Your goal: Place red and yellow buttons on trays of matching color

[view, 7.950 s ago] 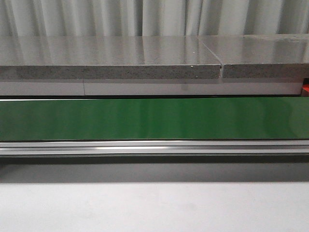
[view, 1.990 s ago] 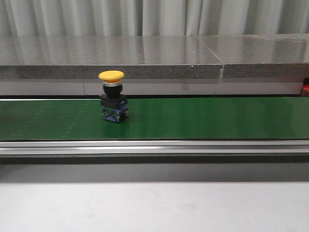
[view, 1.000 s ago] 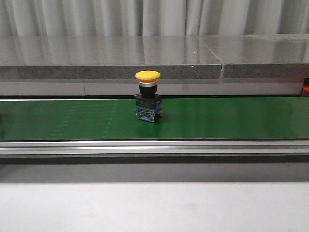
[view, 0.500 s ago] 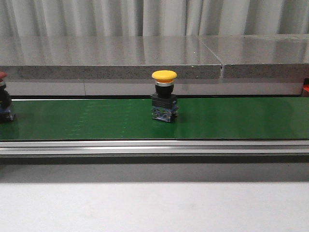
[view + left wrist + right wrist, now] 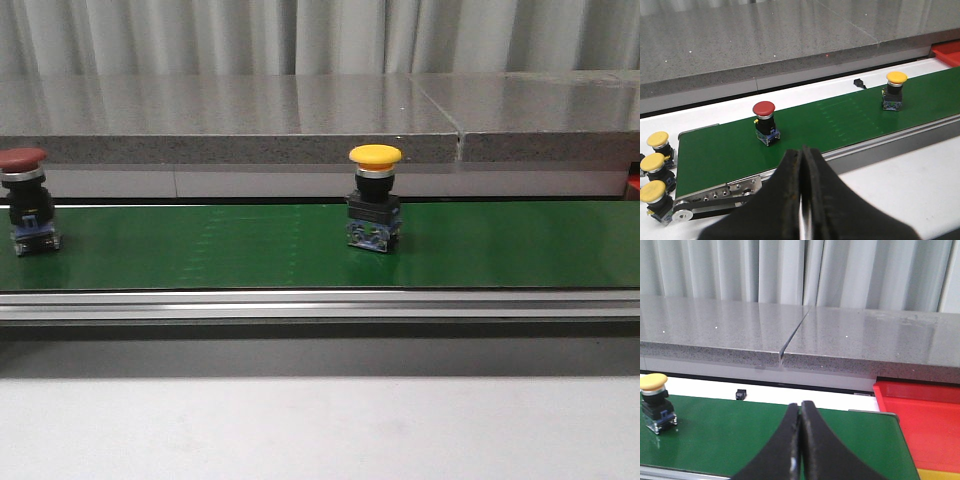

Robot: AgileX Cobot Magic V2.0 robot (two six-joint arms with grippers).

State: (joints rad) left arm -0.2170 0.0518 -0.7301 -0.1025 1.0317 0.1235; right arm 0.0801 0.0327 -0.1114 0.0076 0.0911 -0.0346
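Observation:
A yellow button (image 5: pixel 374 208) stands upright on the green belt (image 5: pixel 250 245) near the middle; it also shows in the left wrist view (image 5: pixel 894 90) and the right wrist view (image 5: pixel 655 402). A red button (image 5: pixel 26 212) stands upright at the belt's left end, also in the left wrist view (image 5: pixel 765 122). My left gripper (image 5: pixel 802 152) is shut and empty, in front of the belt, apart from the red button. My right gripper (image 5: pixel 800 407) is shut and empty above the belt's right part. A red tray (image 5: pixel 925 420) lies past the belt's right end, with a yellow edge (image 5: pixel 939 475) beside it.
Three spare yellow buttons (image 5: pixel 654 167) stand off the belt's left end. A grey stone ledge (image 5: pixel 300 125) runs behind the belt, with curtains behind. A small black part (image 5: pixel 859 83) lies on the white strip behind the belt. An aluminium rail (image 5: pixel 320 305) edges the belt's front.
The yellow button has ridden the belt to the right, from left of centre to right of centre. The red button has come into view at the belt's left end.

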